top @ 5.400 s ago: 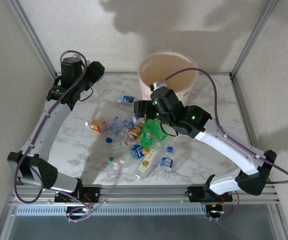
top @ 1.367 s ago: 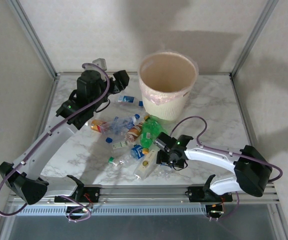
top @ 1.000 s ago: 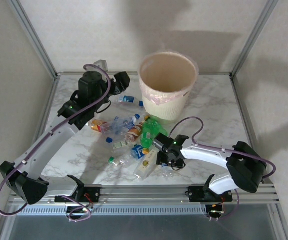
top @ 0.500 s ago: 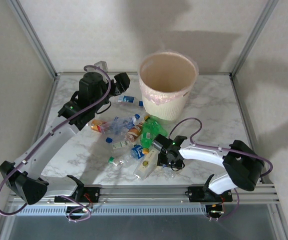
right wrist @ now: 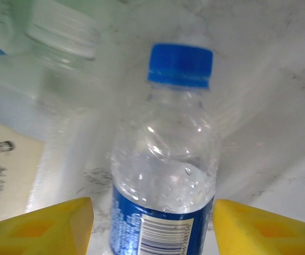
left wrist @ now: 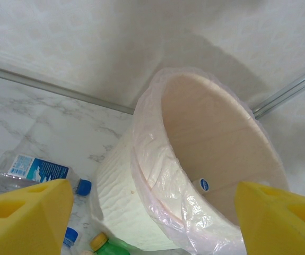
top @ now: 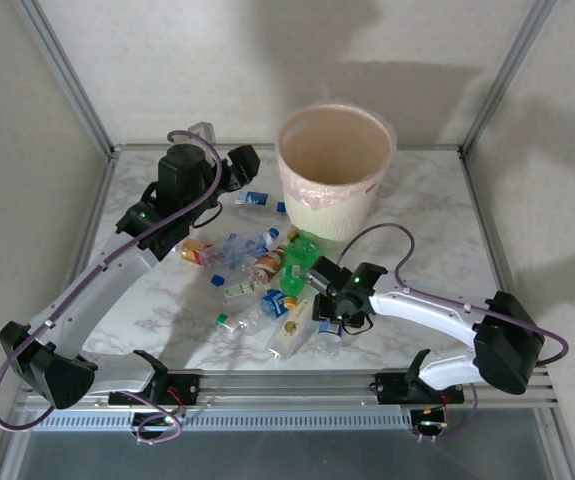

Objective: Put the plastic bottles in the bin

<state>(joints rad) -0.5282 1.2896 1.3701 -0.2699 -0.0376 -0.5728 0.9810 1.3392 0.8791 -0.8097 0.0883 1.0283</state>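
Note:
My right gripper (top: 330, 310) hangs low over the near right side of the pile of plastic bottles (top: 257, 270). In the right wrist view it (right wrist: 152, 228) is part open around a clear bottle (right wrist: 165, 175) with a blue cap and blue label, which stands sharp between the yellow fingers (right wrist: 35, 226) against a blurred table. My left gripper (top: 245, 160) is open and holds nothing, just left of the cream bin (top: 337, 212). The left wrist view looks into the bin (left wrist: 120, 196), where a small white cap (left wrist: 204, 185) lies inside. A clear blue-labelled bottle (left wrist: 30, 167) lies beside the bin.
The pile holds a green bottle (top: 302, 262), an orange-capped one (top: 195, 250) and a pale cream one (top: 289, 335). A white-capped bottle (right wrist: 62, 37) lies close to my right fingers. Metal frame posts (top: 67, 75) stand at the table's back corners.
The right gripper's fingers have narrowed around the blue-capped bottle, and the arm has shifted toward the table's near edge. The left arm has moved toward the bin.

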